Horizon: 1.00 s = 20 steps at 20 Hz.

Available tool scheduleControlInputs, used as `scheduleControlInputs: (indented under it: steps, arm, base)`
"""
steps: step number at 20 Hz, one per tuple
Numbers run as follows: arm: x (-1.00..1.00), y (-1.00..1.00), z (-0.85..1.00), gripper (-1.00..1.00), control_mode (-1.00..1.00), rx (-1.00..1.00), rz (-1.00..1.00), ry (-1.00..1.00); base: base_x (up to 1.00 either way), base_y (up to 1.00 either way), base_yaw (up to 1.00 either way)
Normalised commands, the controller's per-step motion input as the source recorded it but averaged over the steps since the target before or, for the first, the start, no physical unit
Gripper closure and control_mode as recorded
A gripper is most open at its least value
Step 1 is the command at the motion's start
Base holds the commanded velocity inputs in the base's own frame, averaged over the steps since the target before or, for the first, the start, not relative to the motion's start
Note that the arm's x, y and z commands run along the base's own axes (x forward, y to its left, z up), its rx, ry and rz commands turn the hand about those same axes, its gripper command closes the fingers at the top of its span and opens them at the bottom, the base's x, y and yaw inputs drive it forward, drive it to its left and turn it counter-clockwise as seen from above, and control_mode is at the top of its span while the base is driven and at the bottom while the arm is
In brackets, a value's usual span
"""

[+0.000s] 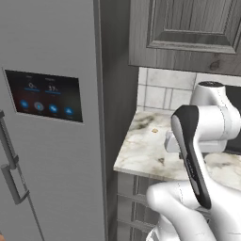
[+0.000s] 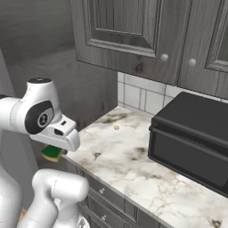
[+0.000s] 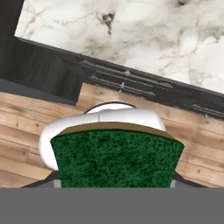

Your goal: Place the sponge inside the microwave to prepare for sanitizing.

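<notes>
The end effector (image 3: 114, 183) grips the sponge (image 3: 117, 157) off the counter's (image 2: 133, 164) near edge, above the floor, carried clear toward the microwave (image 2: 191, 138) at far right.

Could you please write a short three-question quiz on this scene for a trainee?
1. True or false: the sponge lies on the marble counter.
2. Which appliance stands to the left of the counter in the left base view? A) a tall grey fridge with a touch screen B) a dishwasher C) a sink
3. Is the microwave door open or shut?

Key:
1. False: the gripper holds the sponge off the counter's front edge, over the wooden floor.
2. A: the fridge.
3. Shut.
</notes>
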Motion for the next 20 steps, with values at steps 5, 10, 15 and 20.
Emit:
scheduleControlInputs:
  steps: [5, 10, 15, 20]
  arm:
    - [0.0, 0.0, 0.0, 1.0, 1.0, 0.0, 0.0, 0.0]
    - [0.0, 0.0, 0.0, 1.0, 1.0, 0.0, 0.0, 0.0]
    - [0.0, 0.0, 0.0, 1.0, 1.0, 0.0, 0.0, 0.0]
    - [0.0, 0.0, 0.0, 1.0, 1.0, 0.0, 0.0, 0.0]
  base:
    - [-0.47, 0.32, 0.0]
    - [-0.77, 0.54, 0.0]
    - [-0.13, 0.88, 0.0]
    - [0.0, 1.0, 0.0]
